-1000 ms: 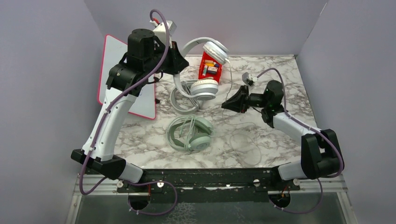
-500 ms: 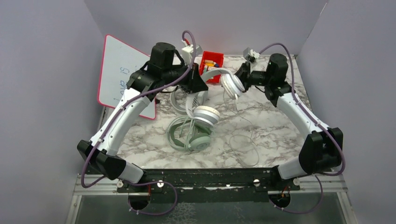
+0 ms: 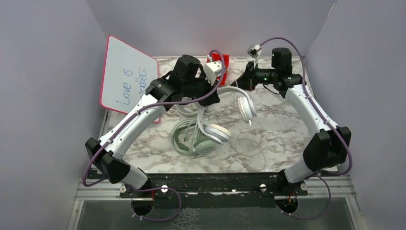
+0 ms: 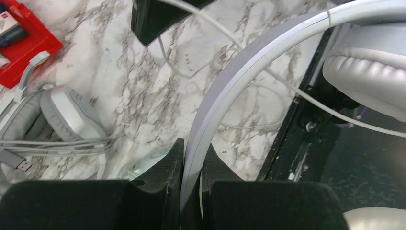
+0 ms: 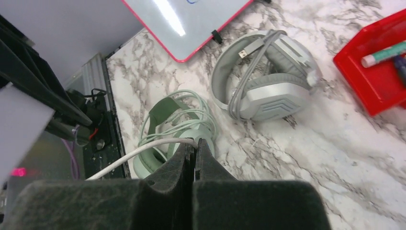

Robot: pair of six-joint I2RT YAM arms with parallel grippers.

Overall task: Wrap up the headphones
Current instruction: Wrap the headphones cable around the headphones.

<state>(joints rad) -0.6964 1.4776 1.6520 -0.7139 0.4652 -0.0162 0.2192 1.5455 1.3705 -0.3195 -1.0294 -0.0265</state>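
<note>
Right wrist view: my right gripper seemingly pinches the thin white cable; left wrist view: my left gripper clamps the white plastic headband. I should wind taut.

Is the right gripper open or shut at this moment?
Shut. In the right wrist view the two fingers of the right gripper meet with no gap, and a white cable is pinched at their tips.

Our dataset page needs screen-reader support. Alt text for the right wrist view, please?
The right gripper, shut, pinches a thin white cable above a marble table. Below lie a mint-green headset and a grey-white headset, near a red bin and whiteboard.
</note>
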